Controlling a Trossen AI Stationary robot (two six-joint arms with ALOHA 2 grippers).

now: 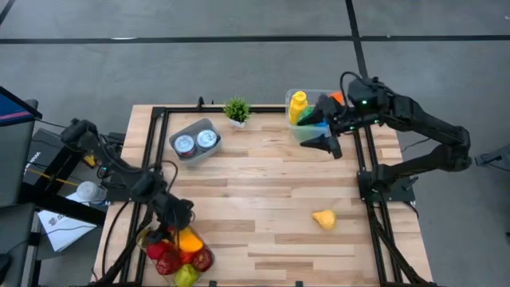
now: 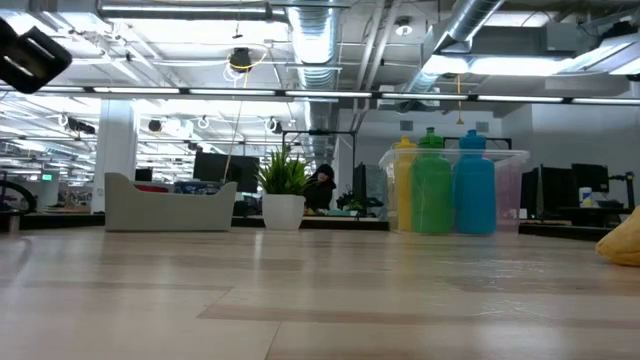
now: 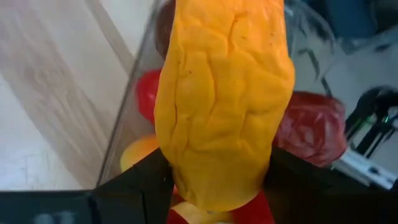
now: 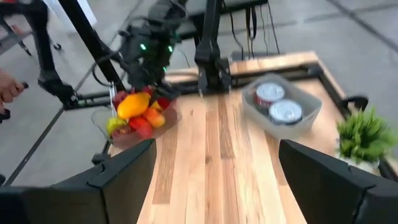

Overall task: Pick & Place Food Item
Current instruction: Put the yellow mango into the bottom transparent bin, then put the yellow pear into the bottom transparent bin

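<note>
Left gripper (image 1: 182, 231) is closed on an orange-yellow food item (image 3: 221, 99), and it holds this item over the clear bowl (image 1: 146, 241) of red and yellow fruit at the near-left corner of the table (image 1: 263, 191). You can judge the task as about half done for this piece: it is lifted or about to be put down, but the pictures do not tell you which way it goes. One more yellow food piece (image 1: 323, 218) lies alone on the wood, well apart from the bowl, toward the right side.

Right gripper (image 1: 327, 142) hangs with fingers apart and holds nothing, far from the bowl, just beside the clear bin of bottles (image 1: 307, 109) at the back-right.

For room: the bowl sits close to the table's edge and to the black frame rail (image 1: 127, 215), so you have little margin on that side. Between the bowl and the tray of cans (image 1: 195, 142) the wood is bare, and also toward the yellow piece. A small plant (image 1: 237, 111) stands at the back edge.
</note>
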